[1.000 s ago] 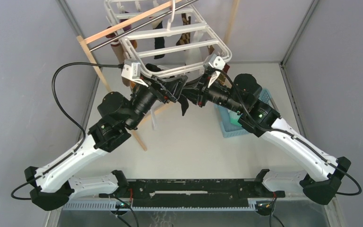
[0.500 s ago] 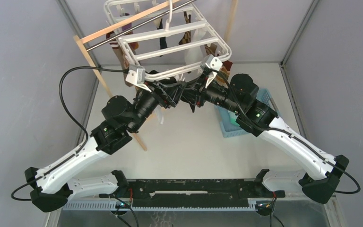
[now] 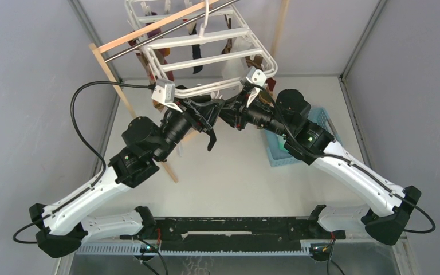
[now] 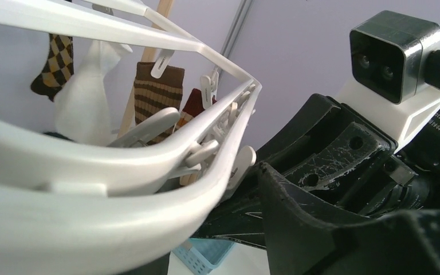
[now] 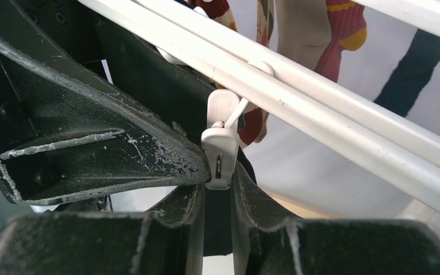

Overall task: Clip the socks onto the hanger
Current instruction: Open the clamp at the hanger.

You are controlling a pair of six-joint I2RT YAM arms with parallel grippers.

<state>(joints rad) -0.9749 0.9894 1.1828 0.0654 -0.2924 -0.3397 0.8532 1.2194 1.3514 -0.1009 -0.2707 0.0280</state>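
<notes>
Found the hanger (image 4: 80, 166) hung by its top hook from the rail of the wooden stand (image 3: 107, 67), at the far side of the surface (image 3: 235, 183), tilted, with its near rim lowered toward both arms. Saw several pieces already pinned under its bars, among them a brown striped sock (image 4: 157, 91) and a white sock (image 4: 86, 97). Noted one small clip (image 5: 220, 154) dangling from the near rim, its lower end pinched from both sides by the jaws of the right gripper (image 5: 217, 192). Found the left gripper (image 3: 209, 121) nose to nose with the right one, just under the same rim, jaws spread wide; could not tell any touch between them and the rim. Noticed a blue basket (image 3: 275, 157) on the surface, partly under the right arm.
</notes>
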